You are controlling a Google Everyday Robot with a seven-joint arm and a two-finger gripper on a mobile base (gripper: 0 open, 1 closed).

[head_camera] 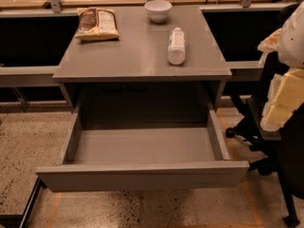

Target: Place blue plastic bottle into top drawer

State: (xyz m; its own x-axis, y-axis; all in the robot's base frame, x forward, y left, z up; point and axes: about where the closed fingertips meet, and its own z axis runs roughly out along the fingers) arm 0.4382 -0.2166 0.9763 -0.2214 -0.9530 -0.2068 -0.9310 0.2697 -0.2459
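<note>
The blue plastic bottle (176, 45) lies on its side on the grey desk top (133, 51), right of the middle, with its white cap pointing away from me. The top drawer (142, 175) is pulled fully open below the desk, and its inside shows nothing in it. My gripper (279, 103) hangs at the right edge of the view, off to the right of the desk and higher than its top. It is well apart from the bottle and holds nothing that I can see.
A white bowl (158, 10) stands at the back of the desk top. A brown snack bag (97, 23) lies at the back left. A black chair base with casters (266, 151) stands on the speckled floor to the right of the drawer. Dark gaps flank the desk.
</note>
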